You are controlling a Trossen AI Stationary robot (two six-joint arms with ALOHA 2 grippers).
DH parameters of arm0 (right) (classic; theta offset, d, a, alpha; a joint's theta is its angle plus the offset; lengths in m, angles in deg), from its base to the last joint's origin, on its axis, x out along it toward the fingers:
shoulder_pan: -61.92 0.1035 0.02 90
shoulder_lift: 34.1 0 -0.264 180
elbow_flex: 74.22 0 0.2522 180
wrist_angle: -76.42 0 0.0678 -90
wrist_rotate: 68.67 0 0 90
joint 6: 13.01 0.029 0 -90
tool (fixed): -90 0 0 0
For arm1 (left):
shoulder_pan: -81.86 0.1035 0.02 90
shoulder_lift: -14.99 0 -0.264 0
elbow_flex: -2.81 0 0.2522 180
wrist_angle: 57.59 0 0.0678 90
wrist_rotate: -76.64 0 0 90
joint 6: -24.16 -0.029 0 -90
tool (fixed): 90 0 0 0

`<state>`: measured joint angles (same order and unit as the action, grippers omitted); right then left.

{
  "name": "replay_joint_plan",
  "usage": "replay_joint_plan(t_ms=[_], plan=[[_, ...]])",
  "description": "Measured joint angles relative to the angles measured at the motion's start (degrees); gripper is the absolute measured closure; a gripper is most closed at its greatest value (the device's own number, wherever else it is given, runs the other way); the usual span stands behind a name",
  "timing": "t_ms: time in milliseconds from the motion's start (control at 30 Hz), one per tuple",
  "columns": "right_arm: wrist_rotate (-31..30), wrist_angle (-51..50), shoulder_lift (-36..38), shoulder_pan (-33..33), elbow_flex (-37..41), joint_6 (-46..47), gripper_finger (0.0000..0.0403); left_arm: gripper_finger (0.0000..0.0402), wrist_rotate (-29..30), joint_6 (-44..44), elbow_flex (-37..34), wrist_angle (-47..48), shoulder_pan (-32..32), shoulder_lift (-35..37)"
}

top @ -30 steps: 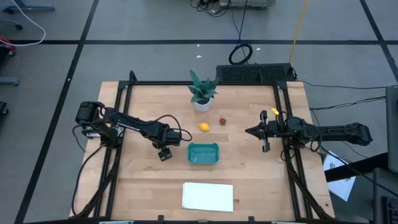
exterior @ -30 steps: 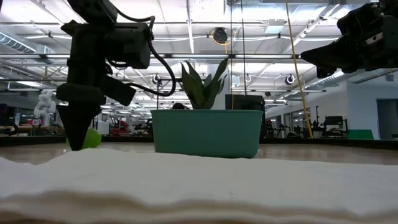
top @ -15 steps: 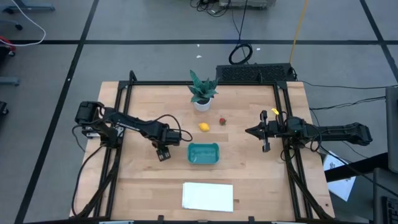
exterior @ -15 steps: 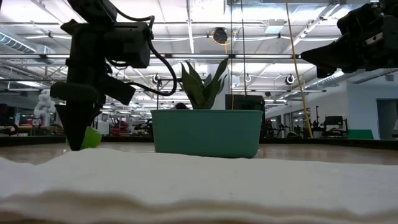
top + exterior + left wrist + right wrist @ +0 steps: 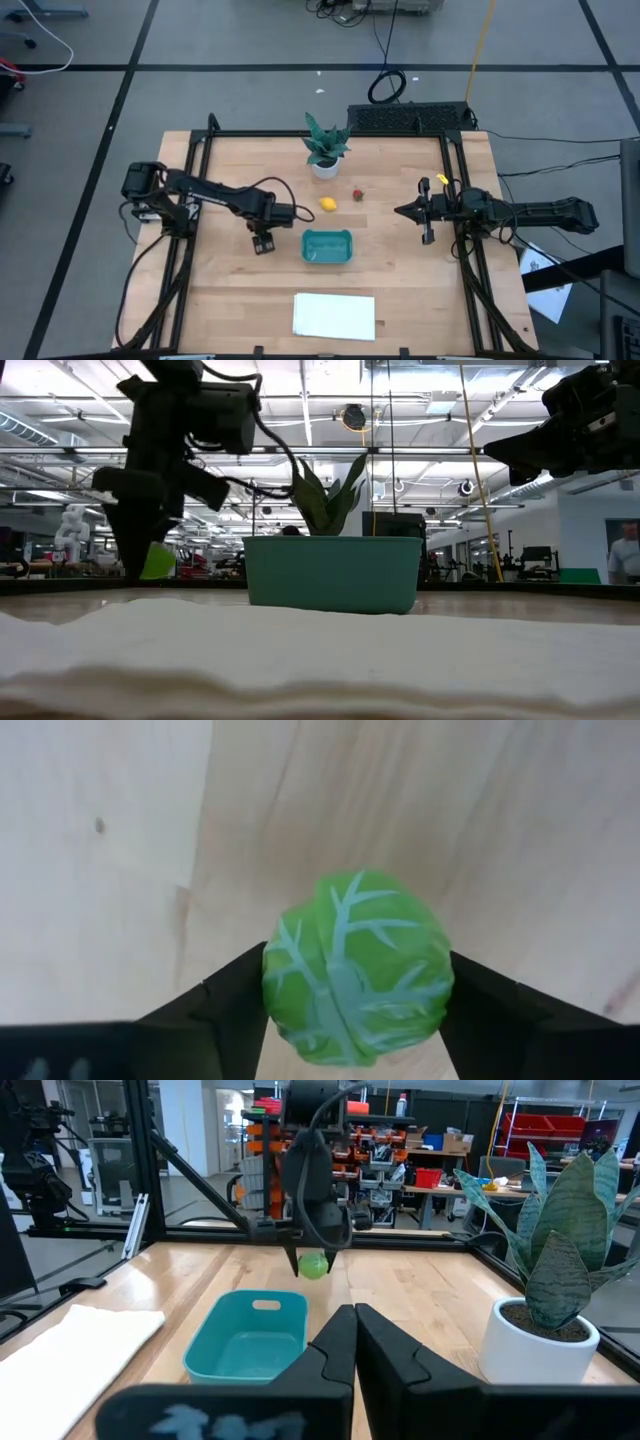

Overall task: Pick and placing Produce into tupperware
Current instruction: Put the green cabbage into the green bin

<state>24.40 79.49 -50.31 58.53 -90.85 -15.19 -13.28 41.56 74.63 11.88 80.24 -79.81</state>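
Your left end effector (image 5: 148, 560) now pinches the light-green produce (image 5: 355, 970), apparently lifted off the counter (image 5: 400, 290) since a moment ago, ready for the tupperware (image 5: 327, 246).

One camera looked straight down on the table (image 5: 400, 290). Another sat level at tabletop height. Both showed the tupperware (image 5: 327, 246).
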Motion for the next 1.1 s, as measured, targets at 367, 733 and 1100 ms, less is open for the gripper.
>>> replay_joint_plan(t_ms=[367,733,1100], plan=[[0.0,0.0,0.0,0.0,0.0,0.0,0.0403,0.0169,3.1,-9.5,11.6,7.2,0.1,0.0],[0.0,0.0,0.0,0.0,0.0,0.0,0.0403,0.0172,4.5,-16.4,22.9,15.1,2.0,0.0],[0.0,-0.3,0.0,0.0,0.0,0.0,0.0403,0.016,2.6,-19.2,25.0,13.1,5.0,7.5]])
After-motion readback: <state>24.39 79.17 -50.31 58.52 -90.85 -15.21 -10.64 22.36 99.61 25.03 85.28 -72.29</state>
